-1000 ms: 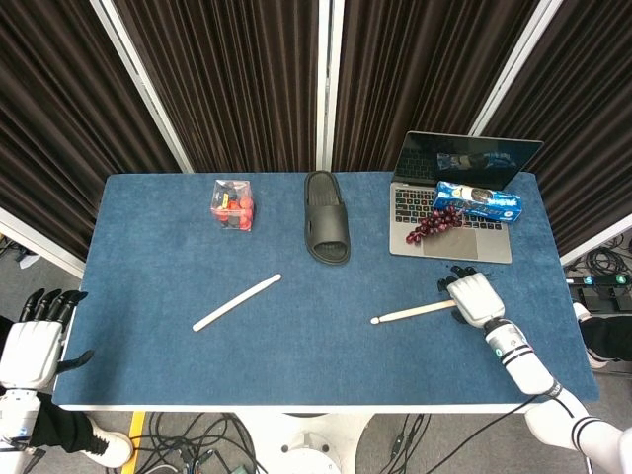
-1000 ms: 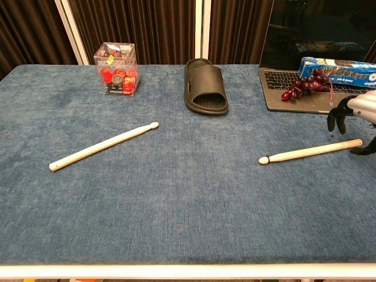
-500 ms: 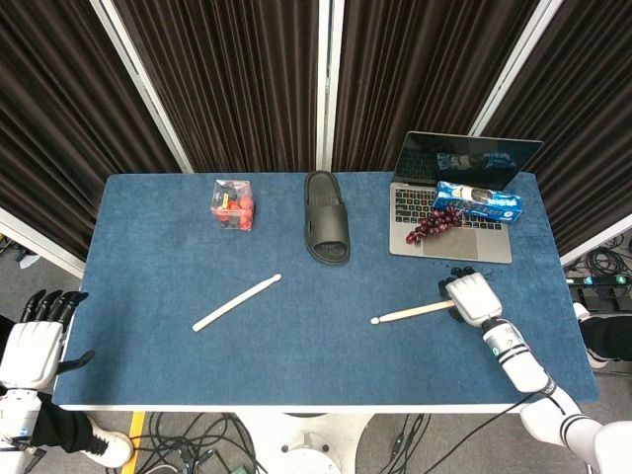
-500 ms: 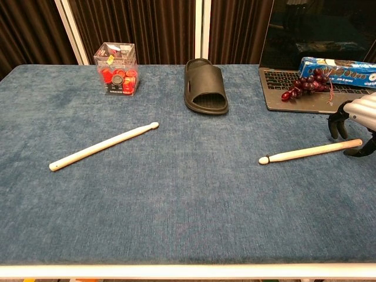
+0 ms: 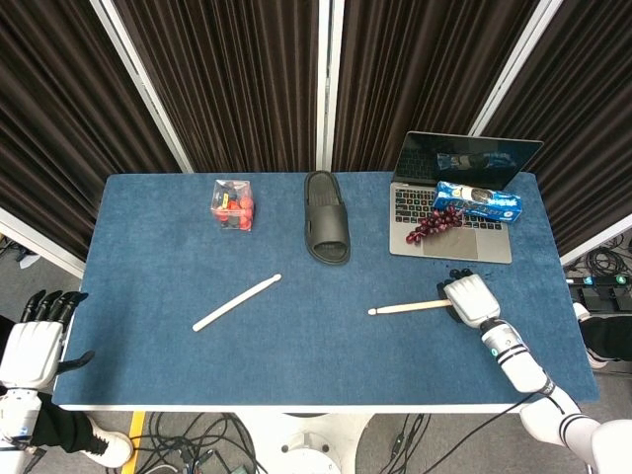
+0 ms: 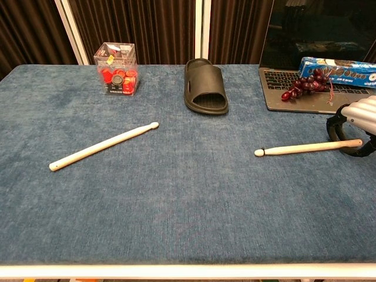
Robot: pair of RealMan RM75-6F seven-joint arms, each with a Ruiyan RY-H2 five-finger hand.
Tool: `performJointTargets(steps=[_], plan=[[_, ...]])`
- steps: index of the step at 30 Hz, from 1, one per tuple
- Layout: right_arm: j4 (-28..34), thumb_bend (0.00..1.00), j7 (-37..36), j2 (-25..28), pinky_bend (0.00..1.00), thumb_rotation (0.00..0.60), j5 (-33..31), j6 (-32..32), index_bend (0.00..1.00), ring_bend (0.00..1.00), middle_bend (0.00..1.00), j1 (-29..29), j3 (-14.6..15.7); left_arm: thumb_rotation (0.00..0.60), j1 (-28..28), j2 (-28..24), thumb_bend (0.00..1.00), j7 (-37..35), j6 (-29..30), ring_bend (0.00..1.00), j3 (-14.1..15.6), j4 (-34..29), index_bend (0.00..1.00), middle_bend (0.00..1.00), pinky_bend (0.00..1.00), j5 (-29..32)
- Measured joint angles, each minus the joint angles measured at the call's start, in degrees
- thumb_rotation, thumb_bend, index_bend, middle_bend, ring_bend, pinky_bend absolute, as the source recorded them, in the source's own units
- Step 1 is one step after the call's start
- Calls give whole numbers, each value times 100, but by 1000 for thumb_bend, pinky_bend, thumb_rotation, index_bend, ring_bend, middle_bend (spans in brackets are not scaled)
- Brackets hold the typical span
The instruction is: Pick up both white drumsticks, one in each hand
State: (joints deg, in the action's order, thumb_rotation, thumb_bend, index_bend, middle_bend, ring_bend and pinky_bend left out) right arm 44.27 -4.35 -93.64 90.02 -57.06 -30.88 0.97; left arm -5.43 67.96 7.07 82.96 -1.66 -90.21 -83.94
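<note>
Two white drumsticks lie on the blue table (image 5: pixel 148 247). The left drumstick (image 5: pixel 237 302) (image 6: pixel 103 146) rests untouched at the centre left, slanted. The right drumstick (image 5: pixel 410 308) (image 6: pixel 305 147) lies nearly level at the right, its tip pointing left. My right hand (image 5: pixel 470 299) (image 6: pixel 357 117) sits over its butt end with the dark fingers (image 6: pixel 336 130) curled around it; the stick stays low on the cloth. My left hand (image 5: pixel 30 341) hangs off the table's front left corner, fingers apart and holding nothing; the chest view does not show it.
At the back stand a clear box of red pieces (image 5: pixel 233 204) (image 6: pixel 116 76), a black slipper (image 5: pixel 327 229) (image 6: pixel 205 94) and an open laptop (image 5: pixel 464 158) (image 6: pixel 282 29) carrying grapes (image 5: pixel 434 222) (image 6: pixel 305 86) and a blue cookie pack (image 5: pixel 478 201) (image 6: pixel 338 69).
My right hand's fingers have curled in around the right drumstick's butt end. The stick has swung, its tip moving slightly left and away. The left hand and left drumstick have not moved.
</note>
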Motion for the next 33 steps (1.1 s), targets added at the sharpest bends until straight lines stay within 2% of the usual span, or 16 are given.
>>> performJointTargets(steps=[4,9,12,15,16,20,23,26,33], plan=[[12,414,17,-2,305,600,-24,26,520,266,541,-7,5,600,-17,-7,0,-3,-30,99,-5,-4,180,155,86,10],[86,645,-66,48,329,600,-46,32,540,282,554,-7,8,600,-116,-23,0,-187,-173,100,-27,13,194,155,90,-8],[214,723,-246,145,343,600,-67,-2,546,287,558,7,-5,600,-259,-17,0,-401,-348,101,-79,44,211,158,115,-21],[484,791,-546,345,347,600,-104,-89,547,293,561,37,-46,600,-479,16,0,-534,-529,182,-171,94,267,242,213,-56],[596,808,-638,430,347,600,-117,-134,547,295,561,49,-66,600,-549,44,0,-550,-570,236,-210,115,301,287,273,-67],[1188,812,-940,903,348,600,-184,-402,547,296,559,115,-194,600,-840,211,22,-563,-862,383,-363,161,372,344,479,-26],[1717,813,-1006,1354,348,600,-247,-640,550,295,556,167,-333,600,-1088,383,85,-451,-1206,515,-480,147,421,394,693,152],[2264,814,-949,1832,348,600,-338,-824,553,290,551,214,-487,600,-1289,568,105,-97,-1493,661,-561,117,436,440,812,418],[3278,813,-469,2768,348,600,-695,-989,552,289,547,317,-805,600,-1742,1368,125,1217,-1968,769,-743,21,444,461,877,1511]])
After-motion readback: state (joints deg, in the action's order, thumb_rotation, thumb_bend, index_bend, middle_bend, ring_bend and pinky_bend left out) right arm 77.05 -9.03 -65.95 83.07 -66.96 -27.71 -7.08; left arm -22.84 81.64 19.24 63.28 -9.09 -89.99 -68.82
